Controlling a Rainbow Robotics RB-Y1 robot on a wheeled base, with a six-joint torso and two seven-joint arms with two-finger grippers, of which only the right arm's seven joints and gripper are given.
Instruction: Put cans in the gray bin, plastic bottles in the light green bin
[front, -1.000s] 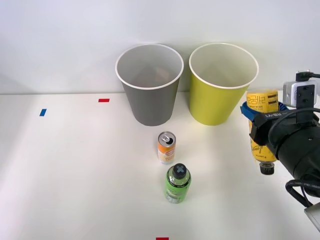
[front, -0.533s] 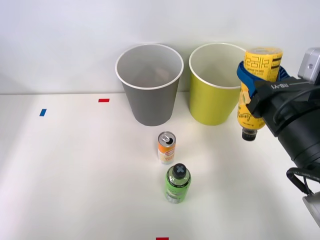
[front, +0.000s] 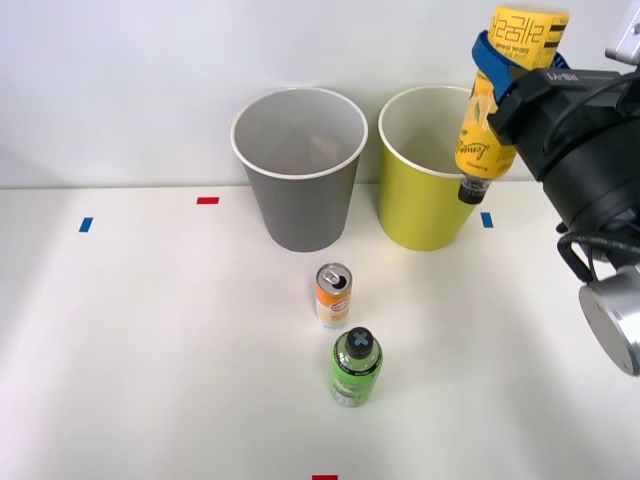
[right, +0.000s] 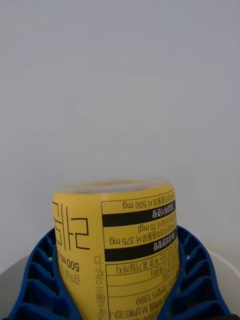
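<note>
My right gripper is shut on the yellow plastic bottle and holds it upside down, dark cap lowest, over the right rim of the light green bin. In the right wrist view the blue ribbed fingers clasp both sides of the yellow bottle. The gray bin stands left of the light green one. In front of the gray bin the orange-and-white can stands upright. The green plastic bottle with a black cap stands just nearer than the can.
Small tape marks lie on the white table: red and blue at the left, blue right of the light green bin, red at the front edge. A pale wall rises behind the bins.
My right gripper has lifted the yellow bottle from low at the table's right, up and leftward, until it hangs over the light green bin's right rim. The can and green bottle stayed put.
</note>
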